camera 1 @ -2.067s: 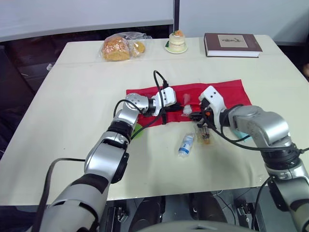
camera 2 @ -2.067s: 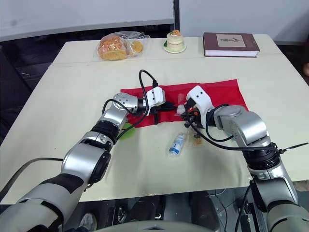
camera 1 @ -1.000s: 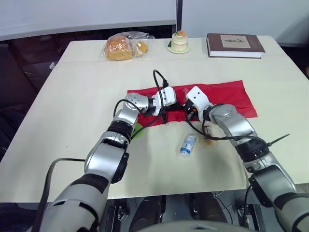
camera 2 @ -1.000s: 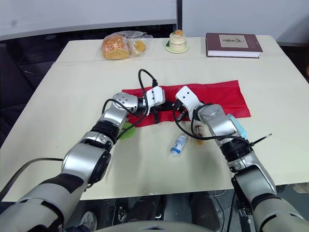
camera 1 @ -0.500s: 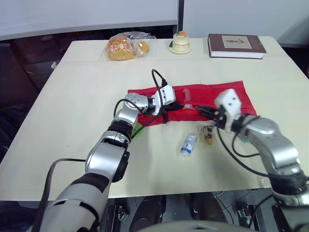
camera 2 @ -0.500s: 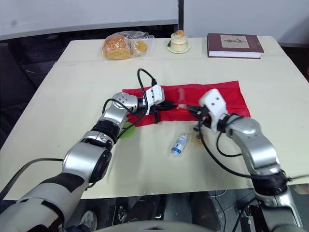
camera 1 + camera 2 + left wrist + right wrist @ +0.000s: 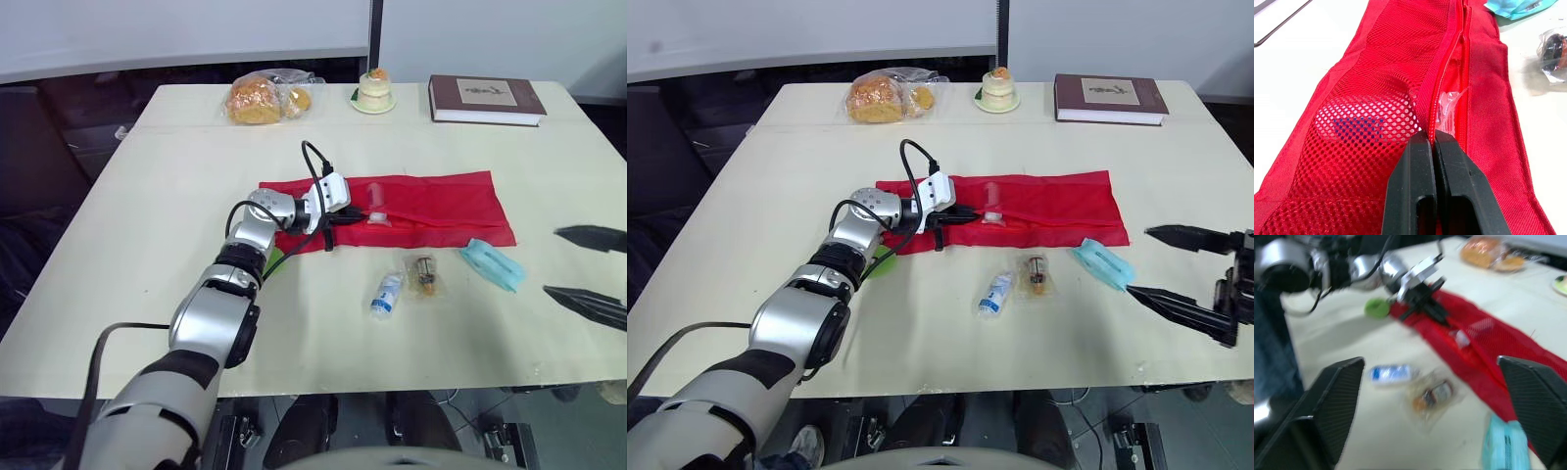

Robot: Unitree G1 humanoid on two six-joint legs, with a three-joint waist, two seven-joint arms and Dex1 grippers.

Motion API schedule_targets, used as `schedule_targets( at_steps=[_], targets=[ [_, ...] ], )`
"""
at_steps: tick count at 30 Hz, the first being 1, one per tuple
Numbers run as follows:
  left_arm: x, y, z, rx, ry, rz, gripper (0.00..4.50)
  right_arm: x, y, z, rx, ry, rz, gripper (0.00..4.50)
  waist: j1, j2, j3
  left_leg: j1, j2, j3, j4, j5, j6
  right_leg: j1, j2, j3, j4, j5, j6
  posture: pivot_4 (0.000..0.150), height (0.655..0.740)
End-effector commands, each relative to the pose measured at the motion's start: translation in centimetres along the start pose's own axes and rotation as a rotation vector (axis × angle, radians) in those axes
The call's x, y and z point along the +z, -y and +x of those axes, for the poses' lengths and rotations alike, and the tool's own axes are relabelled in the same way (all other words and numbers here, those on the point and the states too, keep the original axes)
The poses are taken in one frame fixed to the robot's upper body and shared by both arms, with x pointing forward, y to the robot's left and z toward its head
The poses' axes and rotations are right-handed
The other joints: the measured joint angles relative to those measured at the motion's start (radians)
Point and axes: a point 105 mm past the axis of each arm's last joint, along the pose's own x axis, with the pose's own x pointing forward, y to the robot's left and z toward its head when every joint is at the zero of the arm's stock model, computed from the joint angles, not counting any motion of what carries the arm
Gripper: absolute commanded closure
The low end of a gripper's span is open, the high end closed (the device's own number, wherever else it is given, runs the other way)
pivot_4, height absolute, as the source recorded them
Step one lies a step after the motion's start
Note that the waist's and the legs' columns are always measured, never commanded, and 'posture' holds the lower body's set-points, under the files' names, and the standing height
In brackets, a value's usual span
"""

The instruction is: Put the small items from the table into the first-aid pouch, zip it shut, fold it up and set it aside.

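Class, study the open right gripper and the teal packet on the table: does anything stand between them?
Nothing visible does. The right gripper is open just beyond the teal packet, with bare table between them. The clear wrapped item and small bottle lie farther to the robot's left, off that line.

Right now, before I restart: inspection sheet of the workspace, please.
Surface: pale table, no spills seen.
Job's things: red pouch lying flat, zip open, white item inside the mesh; tube, clear packet and teal packet on the table beside it.
Clutter: bagged bread, cake on plate, book along far edge; green object by left arm.
Grippers: left gripper shut on pouch's zip edge; right gripper open, empty.
Cables: black cable loops over left wrist.
Surroundings: dark floor left of table.
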Motion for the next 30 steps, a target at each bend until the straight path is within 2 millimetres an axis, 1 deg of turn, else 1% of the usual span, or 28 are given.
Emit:
schedule_targets(
  at_steps=[1,4,7,10,13,16,18,21,24,25,28,30],
  targets=[
    [0.9,-0.6,-0.2,0.016,0.023,0.031,4.5,1.5,0.2,-1.6,0.001,-0.043,-0.098,0.05,0.0,0.0,0.0,0.0,0.0,0.0,0.0,0.0,0.0,0.0,0.0,0.0,0.0,0.0,0.0,0.15,0.7289],
    [0.9,-0.6,-0.2,0.017,0.022,0.031,4.5,2.2,0.4,-2.2,0.011,-0.07,-0.116,0.05,0.001,0.0,0.0,0.0,0.0,0.0,0.0,0.0,0.0,0.0,0.0,0.0,0.0,0.0,0.0,0.15,0.7289],
    [0.9,-0.6,-0.1,0.017,0.021,0.035,4.5,2.3,0.4,-2.4,0.025,-0.085,-0.116,0.05,0.003,-0.001,0.0,0.0,0.0,0.0,0.0,0.0,0.0,0.0,0.0,0.0,-0.001,0.0,0.0,0.15,0.7289],
    [1.0,-0.6,0.0,0.018,0.023,0.039,4.5,1.5,0.3,-1.6,0.045,-0.101,-0.112,0.05,0.004,-0.001,0.001,0.0,0.0,0.0,0.0,0.0,0.0,0.0,-0.001,0.0,-0.001,0.0,0.0,0.15,0.7289],
    [1.1,-0.6,0.1,0.019,0.023,0.041,4.5,0.6,0.2,-0.4,0.062,-0.106,-0.117,0.05,0.004,-0.001,0.001,0.0,0.0,0.0,0.0,0.0,0.0,0.0,-0.001,0.0,-0.001,0.0,0.0,0.15,0.7289],
    [1.2,-0.7,0.1,0.02,0.021,0.046,4.5,-0.5,0.5,1.8,0.049,-0.104,-0.14,0.05,0.005,-0.002,0.001,0.0,0.0,0.0,0.0,0.001,-0.001,0.0,-0.001,0.0,-0.001,0.0,0.0,0.15,0.7289],
    [1.2,-0.8,0.1,0.022,0.021,0.05,4.5,-1.1,0.4,3.9,0.063,-0.076,-0.155,0.05,0.003,-0.004,0.001,0.0,0.001,0.0,0.0,0.002,-0.004,0.0,-0.001,0.0,-0.001,0.0,0.0,0.15,0.7289],
    [1.3,-0.7,0.3,0.021,0.021,0.053,4.5,-2.0,0.4,6.9,0.094,-0.094,-0.194,0.05,0.002,-0.003,0.001,-0.001,0.0,0.0,0.0,0.003,-0.005,-0.001,-0.001,0.0,-0.001,0.0,0.0,0.15,0.7289],
    [1.5,-0.7,0.4,0.02,0.022,0.058,4.5,-2.6,0.4,8.9,0.106,-0.102,-0.225,0.05,0.005,-0.004,0.001,-0.002,0.0,0.0,0.0,0.003,-0.005,-0.001,-0.001,0.0,-0.001,0.0,0.0,0.15,0.7289],
    [1.6,-0.8,0.4,0.021,0.024,0.063,4.5,-3.1,0.2,10.0,0.116,-0.113,-0.235,0.05,0.006,-0.004,0.001,-0.002,0.0,-0.001,0.0,0.003,-0.005,-0.001,-0.001,0.0,-0.001,0.0,0.0,0.15,0.7289],
    [1.8,-1.0,0.3,0.034,0.029,0.063,4.5,-3.9,-0.5,13.0,0.194,-0.12,-0.32,0.05,0.005,-0.004,0.001,-0.002,0.0,-0.001,0.001,0.003,-0.005,-0.001,-0.001,0.0,-0.001,0.0,0.0,0.15,0.7289],
    [1.8,-1.0,0.3,0.032,0.026,0.067,4.5,-4.2,0.0,14.5,0.216,-0.159,-0.401,0.05,-0.001,-0.005,0.001,-0.002,0.0,-0.001,0.001,0.003,-0.005,-0.002,-0.001,0.0,-0.001,0.0,0.0,0.15,0.7289]
  ],
)
